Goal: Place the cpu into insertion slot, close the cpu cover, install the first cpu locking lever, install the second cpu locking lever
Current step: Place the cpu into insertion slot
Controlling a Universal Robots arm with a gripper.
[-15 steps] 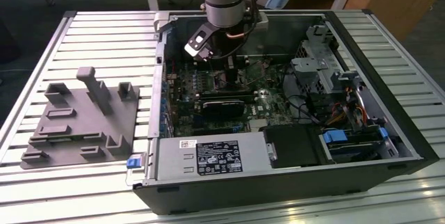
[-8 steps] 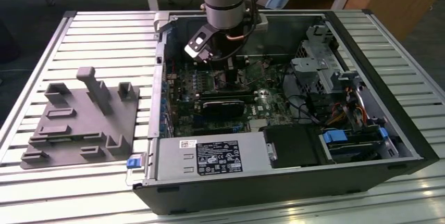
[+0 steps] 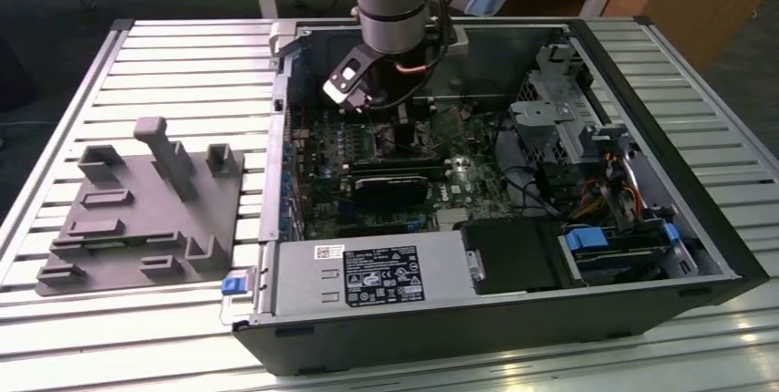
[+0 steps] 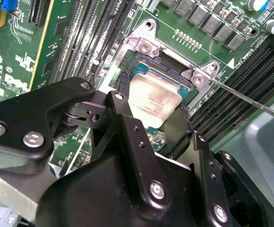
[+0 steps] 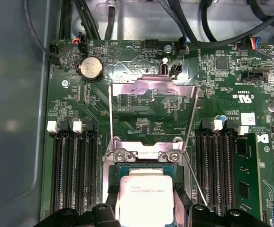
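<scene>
My gripper (image 4: 152,108) is down inside the computer case (image 3: 681,228), over the insertion slot (image 5: 145,152) on the green motherboard (image 5: 141,124). Its black fingers (image 4: 119,105) stand on two opposite sides of the cpu (image 5: 146,198), shut on it. The cpu's silvery face (image 4: 153,100) points up, level with the socket's rim, its teal edge showing; I cannot tell whether it is fully seated. The cpu cover (image 5: 127,89), a grey frame with a big window, is swung open and stands up behind the socket. Two thin locking levers (image 5: 110,113) (image 5: 196,187) stick out loose on either side.
Black memory slots (image 5: 73,165) flank the socket. A long black card (image 3: 392,187) lies in front of the arm (image 3: 392,9) in the exterior view. The power supply (image 3: 365,278) and drive cages (image 3: 554,118) crowd the case. A grey fixture plate (image 3: 140,219) sits on the slatted table at the exterior view's left.
</scene>
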